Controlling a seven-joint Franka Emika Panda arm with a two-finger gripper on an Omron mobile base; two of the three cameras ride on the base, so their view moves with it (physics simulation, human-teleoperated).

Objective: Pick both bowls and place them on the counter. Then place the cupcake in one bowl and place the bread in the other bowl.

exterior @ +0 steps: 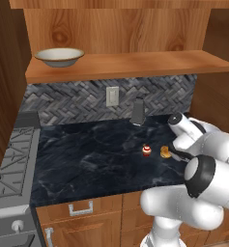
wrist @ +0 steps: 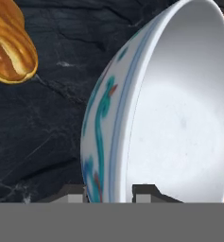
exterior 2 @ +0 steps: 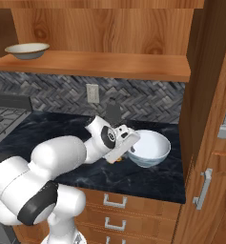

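Gripper (wrist: 111,191) is clamped on the rim of the patterned bowl (wrist: 179,118), one finger outside, one inside; bowl sits low over the counter (exterior: 87,154), just beside the bread (wrist: 9,45). Cupcake (exterior: 146,150) stands near the bread. Cream bowl (exterior: 59,56) is up on the shelf (exterior: 135,65). Step: placing first bowl. Next: set it flat, let go, fetch the cream one.

Counter (exterior: 87,159) left half bare; cupcake (exterior: 146,150), bread (exterior: 164,152) crowd right, beside bowl (exterior 2: 150,147)
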